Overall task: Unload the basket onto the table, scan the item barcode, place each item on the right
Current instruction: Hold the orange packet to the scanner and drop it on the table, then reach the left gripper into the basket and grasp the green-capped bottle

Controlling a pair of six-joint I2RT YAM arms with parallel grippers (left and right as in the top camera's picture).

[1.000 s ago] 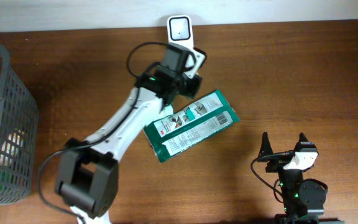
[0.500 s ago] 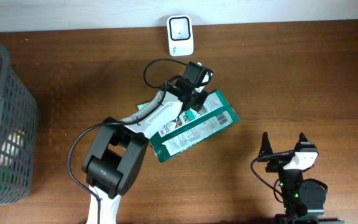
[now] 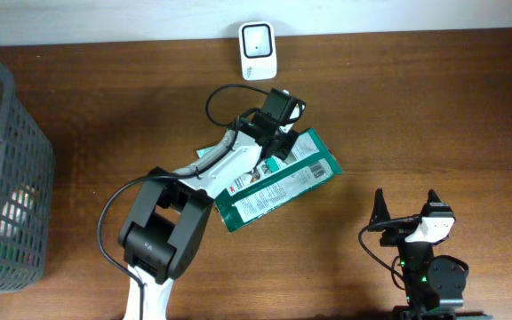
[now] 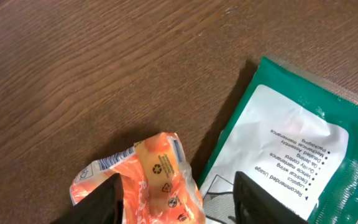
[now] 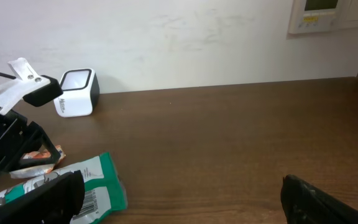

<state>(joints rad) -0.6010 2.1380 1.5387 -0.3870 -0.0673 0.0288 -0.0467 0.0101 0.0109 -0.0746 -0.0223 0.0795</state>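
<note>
Back from the scanner (image 3: 258,40) at top centre, the left tool (image 4: 176,202) had just half-opened, loosing the orange packet (image 4: 148,168) beside the green pouch (image 3: 278,182), so the scan seemed done.

The crumpled orange packet (image 4: 149,175) lies in front of the upright white scanner (image 3: 258,40), just beside a flat green pack (image 3: 278,182) set askew.

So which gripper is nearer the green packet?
Left. The left gripper is over the upper edge of the green packet. The right gripper sits well off to the packet's lower right, apart from it.
</note>
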